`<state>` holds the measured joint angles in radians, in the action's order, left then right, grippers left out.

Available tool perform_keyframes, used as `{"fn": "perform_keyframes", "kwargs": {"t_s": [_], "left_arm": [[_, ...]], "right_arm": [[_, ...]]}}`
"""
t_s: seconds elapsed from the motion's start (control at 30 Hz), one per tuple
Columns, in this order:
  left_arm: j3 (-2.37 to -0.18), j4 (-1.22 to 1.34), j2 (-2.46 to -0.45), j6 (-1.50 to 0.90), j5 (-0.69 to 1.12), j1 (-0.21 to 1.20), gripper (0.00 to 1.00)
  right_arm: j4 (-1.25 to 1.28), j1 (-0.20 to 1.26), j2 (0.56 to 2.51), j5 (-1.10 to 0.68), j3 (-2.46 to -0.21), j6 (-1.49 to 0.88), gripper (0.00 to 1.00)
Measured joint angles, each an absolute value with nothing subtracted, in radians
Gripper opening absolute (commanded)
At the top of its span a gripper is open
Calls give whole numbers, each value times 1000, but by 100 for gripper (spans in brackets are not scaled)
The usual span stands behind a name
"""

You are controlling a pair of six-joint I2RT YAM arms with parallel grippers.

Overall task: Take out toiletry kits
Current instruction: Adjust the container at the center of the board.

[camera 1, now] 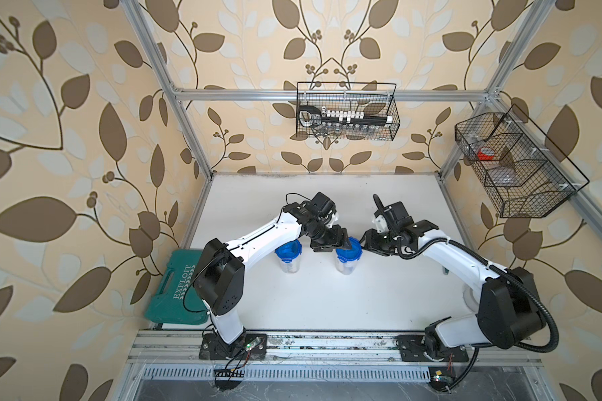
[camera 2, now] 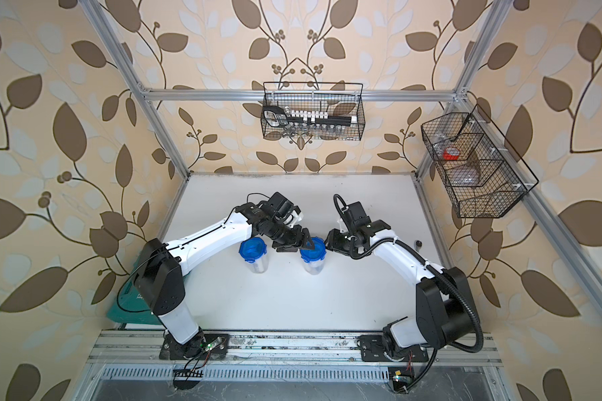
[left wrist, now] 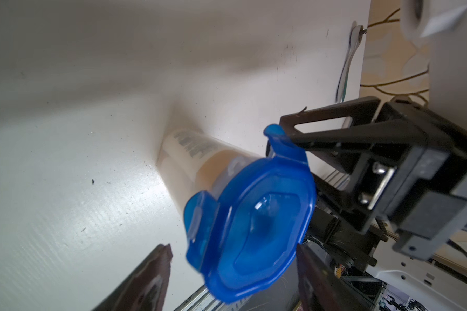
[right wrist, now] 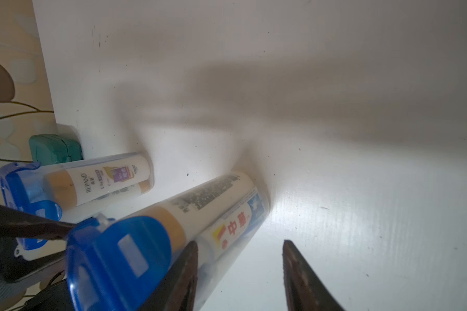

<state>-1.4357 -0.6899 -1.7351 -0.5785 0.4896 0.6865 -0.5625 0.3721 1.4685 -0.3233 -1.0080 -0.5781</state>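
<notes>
Toiletry kits (right wrist: 103, 179) sat packed inside two clear jars standing upright on the white bench (camera 1: 327, 302), side by side near its middle: white labelled bottles with tan-orange caps, and in the nearer jar (right wrist: 221, 215) a thin red-and-yellow printed tube. Each jar wore a blue four-tabbed lid (left wrist: 254, 226). The left tool (camera 1: 345, 243) reached over the lid of the jar on the right, fingers spread either side of it in its wrist view, nothing clamped. The right tool (camera 1: 365, 242) stood just beside that lid, jaws apart, one finger (right wrist: 184, 272) against the jar wall, no grip. Around them: leaf-patterned wallpaper, an aluminium frame, two black wire baskets (camera 1: 348, 111), and a green tool case (camera 1: 174, 288) at the bench's left edge.
</notes>
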Motion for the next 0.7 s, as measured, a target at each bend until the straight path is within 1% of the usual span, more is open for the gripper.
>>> {"fn": "perform_keyframes", "kwargs": {"t_s": [0.27, 0.47, 0.53, 0.7], "left_arm": [[-1436, -684, -1765, -576, 490, 686, 69], [-1434, -675, -1765, -583, 488, 686, 71], [-1434, -672, -1765, -588, 487, 686, 72], [-1423, -654, -1765, -609, 490, 679, 71]], "right_arm": [[-555, 380, 1539, -330, -1101, -570, 52], [-550, 381, 1603, -366, -1171, -552, 53], [-552, 381, 1625, -376, -1195, -546, 52], [-544, 364, 1631, -395, -1216, -538, 45]]}}
